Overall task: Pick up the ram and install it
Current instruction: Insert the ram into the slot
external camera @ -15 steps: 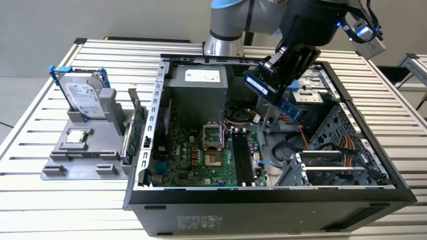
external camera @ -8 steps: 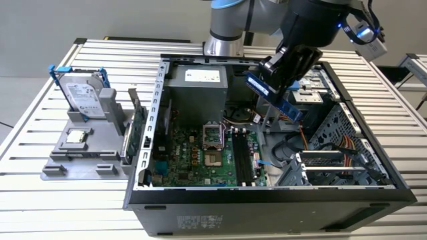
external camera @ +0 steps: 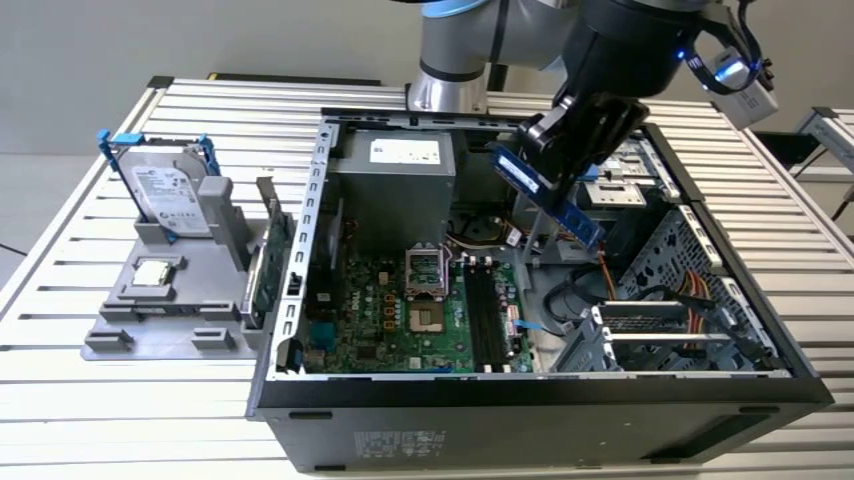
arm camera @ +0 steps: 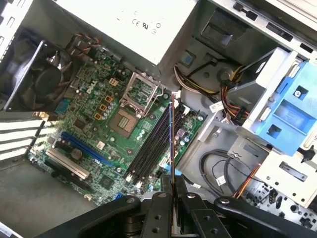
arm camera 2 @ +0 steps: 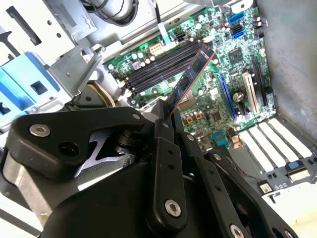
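Gripper (external camera: 562, 160): narrow, clamped on the ram's (external camera: 582, 222) middle.
Ram: tilted, in air above the motherboard (external camera: 400, 320) slots (external camera: 483, 322).

The pincer (arm camera 2: 166, 115) hides the middle of the ram (arm camera 2: 193, 72).

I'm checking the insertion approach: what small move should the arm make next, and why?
Probably ease the gripper down toward the memory slots. It is shut on the ram, which hangs above the motherboard, clear of the slots, and in the first wrist view its edge runs roughly along them.
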You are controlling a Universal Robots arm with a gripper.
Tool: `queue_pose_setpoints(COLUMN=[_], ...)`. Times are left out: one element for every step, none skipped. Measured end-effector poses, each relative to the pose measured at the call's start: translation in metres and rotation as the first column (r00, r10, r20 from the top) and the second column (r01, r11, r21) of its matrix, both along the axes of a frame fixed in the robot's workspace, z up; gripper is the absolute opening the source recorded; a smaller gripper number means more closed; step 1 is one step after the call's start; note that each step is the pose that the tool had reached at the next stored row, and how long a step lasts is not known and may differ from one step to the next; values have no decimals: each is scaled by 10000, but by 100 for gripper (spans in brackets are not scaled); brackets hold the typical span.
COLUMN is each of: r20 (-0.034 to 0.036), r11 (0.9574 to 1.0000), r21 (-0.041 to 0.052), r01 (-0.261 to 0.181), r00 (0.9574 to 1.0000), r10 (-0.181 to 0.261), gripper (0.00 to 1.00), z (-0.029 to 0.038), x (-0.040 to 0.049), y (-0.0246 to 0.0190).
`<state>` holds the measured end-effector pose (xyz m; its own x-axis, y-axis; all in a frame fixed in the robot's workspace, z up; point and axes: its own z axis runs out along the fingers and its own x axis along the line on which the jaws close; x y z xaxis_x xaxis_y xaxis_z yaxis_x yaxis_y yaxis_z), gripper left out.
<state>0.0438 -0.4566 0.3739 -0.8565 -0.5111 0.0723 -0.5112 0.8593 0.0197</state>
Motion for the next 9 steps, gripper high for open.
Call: queue_pose_setpoints(r20=[0, 0, 0, 0, 0, 0, 0, 0, 0], r11=[10000, 9999, 9999, 9998, 9997, 9995, 9994, 9992, 9989], r21=[0, 0, 0, 0, 1, -1, 0, 0, 0], r01=[51, 101, 152, 200, 253, 305, 357, 407, 460], r00=[10000, 9999, 9999, 9998, 9997, 9995, 9994, 9992, 9989], r10=[-51, -101, -152, -200, -253, -305, -357, -407, -460], gripper=[0, 0, 0, 0, 0, 0, 0, 0, 0], z=[0, -1, -1, -1, -1, -1, -1, -1, -1], x=[1, 1, 2, 2, 3, 3, 4, 4, 5], y=[-5, -10, -16, -21, -26, -32, -37, -41, -45])
